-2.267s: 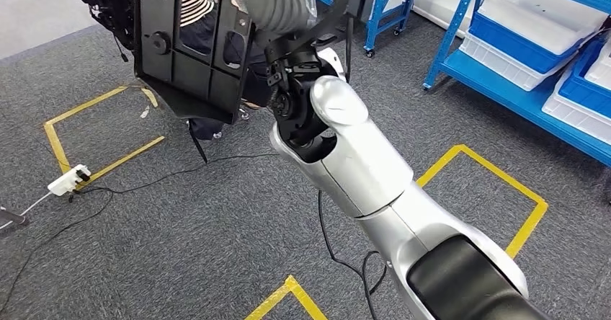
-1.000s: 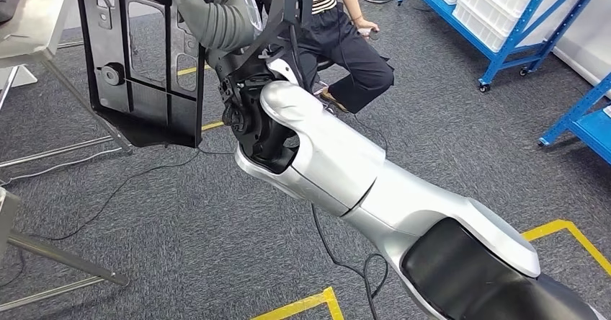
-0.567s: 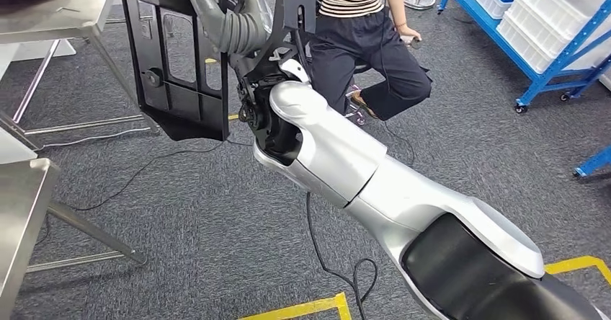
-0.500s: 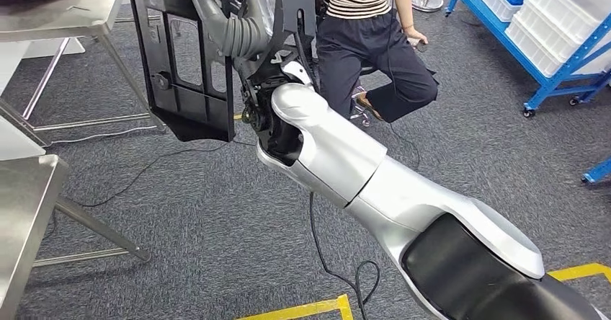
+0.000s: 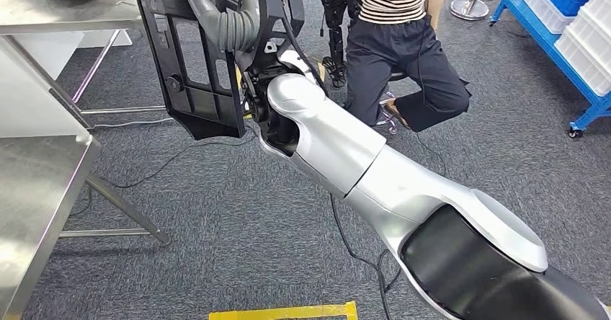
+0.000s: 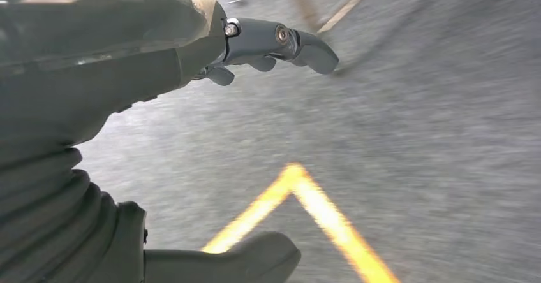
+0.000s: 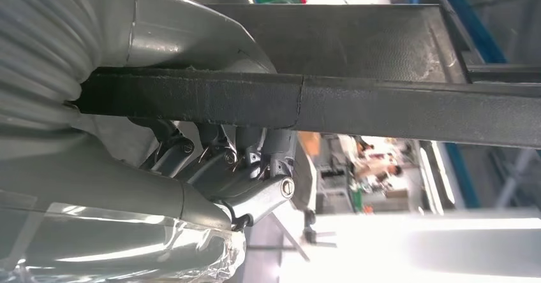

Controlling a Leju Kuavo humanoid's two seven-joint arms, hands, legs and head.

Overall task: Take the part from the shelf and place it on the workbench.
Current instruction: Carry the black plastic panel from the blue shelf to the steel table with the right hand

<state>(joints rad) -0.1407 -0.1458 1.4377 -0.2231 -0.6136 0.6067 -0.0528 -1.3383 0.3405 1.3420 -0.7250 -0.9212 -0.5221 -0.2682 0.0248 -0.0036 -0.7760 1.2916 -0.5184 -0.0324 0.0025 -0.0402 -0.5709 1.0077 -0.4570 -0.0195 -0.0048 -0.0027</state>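
The right hand [image 5: 229, 17] gripped the black part [image 5: 198, 68] in its fingers, carried off the shelf (left hand [image 6: 191, 47] hung empty, fingers apart), with the steel surface [image 5: 36, 183] nearby, placement pending.

The right hand [image 7: 210, 162] grips the black plastic part [image 7: 357, 101], its dark fingers [image 7: 255, 162] curled under the part's flat edge.

My camera has swung left: the steel workbench [image 5: 43, 183] now fills the near corner, the seated person [image 5: 407, 53] slides right.
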